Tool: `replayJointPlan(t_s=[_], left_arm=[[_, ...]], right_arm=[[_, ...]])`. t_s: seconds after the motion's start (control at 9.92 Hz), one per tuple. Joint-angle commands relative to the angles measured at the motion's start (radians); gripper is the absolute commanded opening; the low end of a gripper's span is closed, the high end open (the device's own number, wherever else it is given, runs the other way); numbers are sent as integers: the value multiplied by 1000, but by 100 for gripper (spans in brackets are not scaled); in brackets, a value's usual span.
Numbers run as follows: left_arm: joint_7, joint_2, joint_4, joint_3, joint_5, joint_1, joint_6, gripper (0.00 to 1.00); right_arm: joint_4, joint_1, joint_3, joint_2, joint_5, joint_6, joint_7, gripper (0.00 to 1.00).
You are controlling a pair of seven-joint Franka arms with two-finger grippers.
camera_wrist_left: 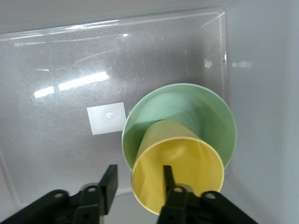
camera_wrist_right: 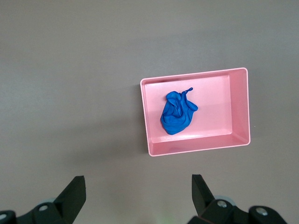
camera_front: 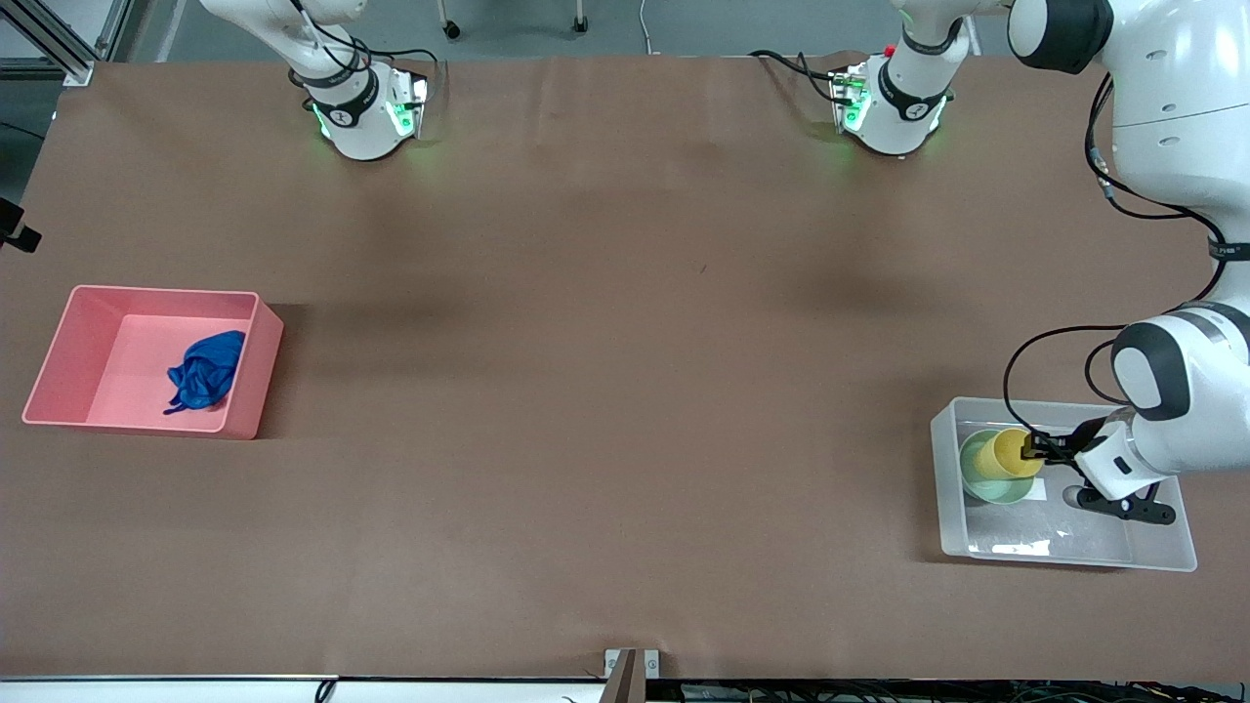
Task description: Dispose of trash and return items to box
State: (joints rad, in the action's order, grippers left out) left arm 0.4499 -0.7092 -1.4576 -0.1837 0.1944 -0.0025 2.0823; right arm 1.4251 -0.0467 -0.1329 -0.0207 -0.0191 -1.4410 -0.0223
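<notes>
Clear plastic tub (camera_front: 1064,552) at left arm's end of table, near the front camera; small white label (camera_wrist_left: 107,118) on its bottom. Mint-green bowl (camera_front: 977,478) inside tub, at the end toward table centre. Yellow cup (camera_front: 1006,454) sits tilted in the bowl, base down in bowl, mouth toward the wrist cam. Left gripper (camera_front: 1037,449) down inside tub at cup rim; in left wrist view, one finger (camera_wrist_left: 167,179) inside cup mouth, touching or just off the wall, other finger (camera_wrist_left: 110,183) outside cup w/ visible gap to the wall. Jaws part spread, straddling rim, not pinching cup as far as seen. Left arm reaches in from table edge, elbow high over tub's end.

Pink rectangular bin (camera_front: 249,371) at right arm's end of table, well apart from tub. Blue cloth wad (camera_front: 203,371) lies in bin, crumpled, near the wall toward table centre, resting on bin floor. Same bin + cloth seen from above in right wrist view: bin (camera_wrist_right: 240,107), cloth (camera_wrist_right: 177,114) w/ small twisted tail sticking out.

Right gripper (camera_wrist_right: 138,196) up in air, high over bare brown table cover (camera_front: 605,391) beside the bin; fingers (camera_wrist_right: 74,193) spread wide, nothing between them. Right arm waits; gripper mostly out of front view, only a black tip at left edge and arm's base area at top.
</notes>
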Motion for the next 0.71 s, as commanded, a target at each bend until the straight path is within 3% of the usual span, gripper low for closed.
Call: replayJointPlan(t_s=[0.0, 0.3, 0.5, 0.61], left_arm=[[-10, 75, -6, -5, 7, -1, 1, 100], [-98, 270, -12, 1, -28, -4, -139, 100], [-210, 423, -26, 76, -169, -1, -281, 100], [-262, 518, -82, 104, -180, -2, -316, 100]], right_arm=[[-9, 5, -10, -1, 13, 11, -10, 100], [-9, 4, -10, -1, 13, 11, -10, 100], [-9, 4, -10, -1, 13, 11, -10, 100], [-8, 4, -10, -1, 13, 11, -10, 100]])
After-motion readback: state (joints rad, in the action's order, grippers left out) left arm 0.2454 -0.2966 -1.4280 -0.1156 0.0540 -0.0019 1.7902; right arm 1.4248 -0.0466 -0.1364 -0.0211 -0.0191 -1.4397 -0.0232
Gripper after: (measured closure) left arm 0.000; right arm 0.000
